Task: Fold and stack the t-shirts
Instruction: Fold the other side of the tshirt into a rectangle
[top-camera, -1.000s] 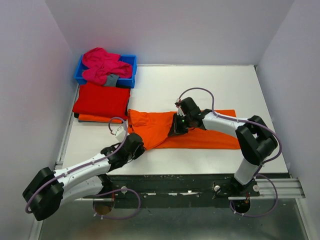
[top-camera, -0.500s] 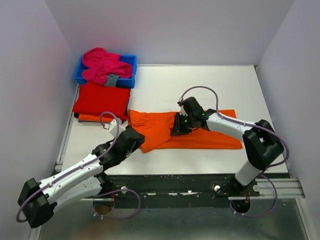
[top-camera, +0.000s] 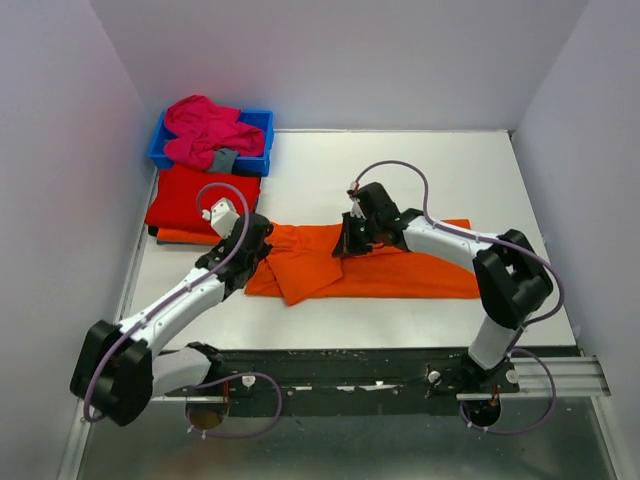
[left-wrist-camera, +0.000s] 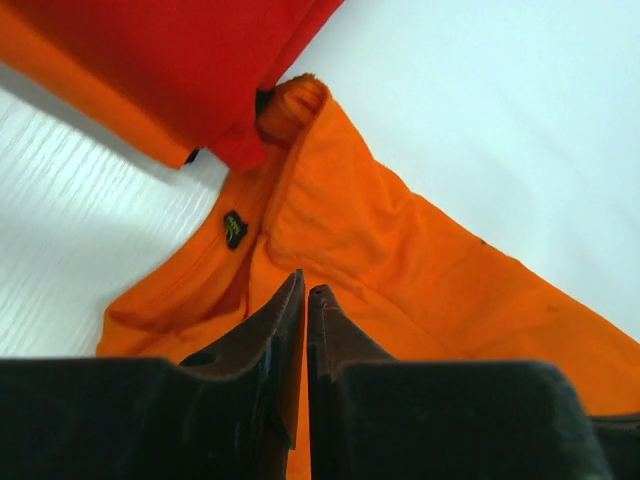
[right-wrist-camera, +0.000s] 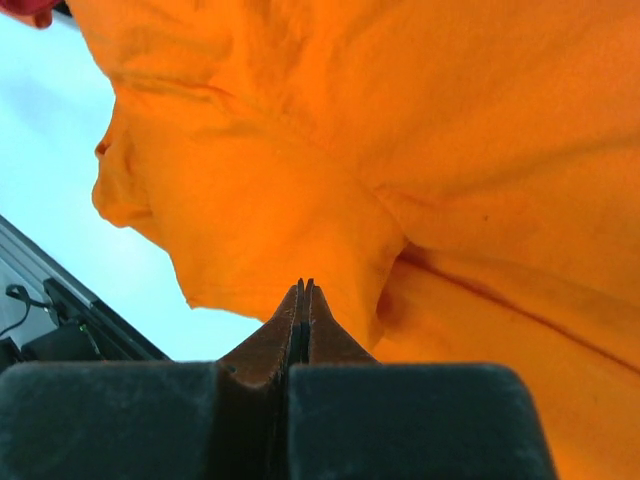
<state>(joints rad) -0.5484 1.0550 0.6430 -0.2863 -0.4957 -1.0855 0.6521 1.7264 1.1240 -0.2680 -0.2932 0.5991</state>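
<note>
An orange t-shirt (top-camera: 400, 265) lies spread across the table, its left end folded into a loose flap. My left gripper (top-camera: 258, 245) is shut, its tips hovering over that left end near the collar and black label (left-wrist-camera: 233, 228); in the left wrist view (left-wrist-camera: 305, 290) the jaws stand almost together over orange cloth (left-wrist-camera: 420, 260). My right gripper (top-camera: 345, 245) is shut with its tips hovering above the shirt's middle; it also shows in the right wrist view (right-wrist-camera: 303, 285) over orange cloth (right-wrist-camera: 350, 130). A folded red t-shirt (top-camera: 203, 198) lies on a folded orange one (top-camera: 185, 237). A magenta t-shirt (top-camera: 205, 130) is heaped in the bin.
The blue plastic bin (top-camera: 262, 125) stands at the back left with a small grey cloth piece (top-camera: 224, 160) on its front rim. The red and orange stack (left-wrist-camera: 150, 60) sits right beside my left gripper. Grey walls close in the table on three sides.
My left gripper has moved from the shirt's near left corner up and back to its collar end, and the left flap has stayed in place. My right gripper has barely moved.
</note>
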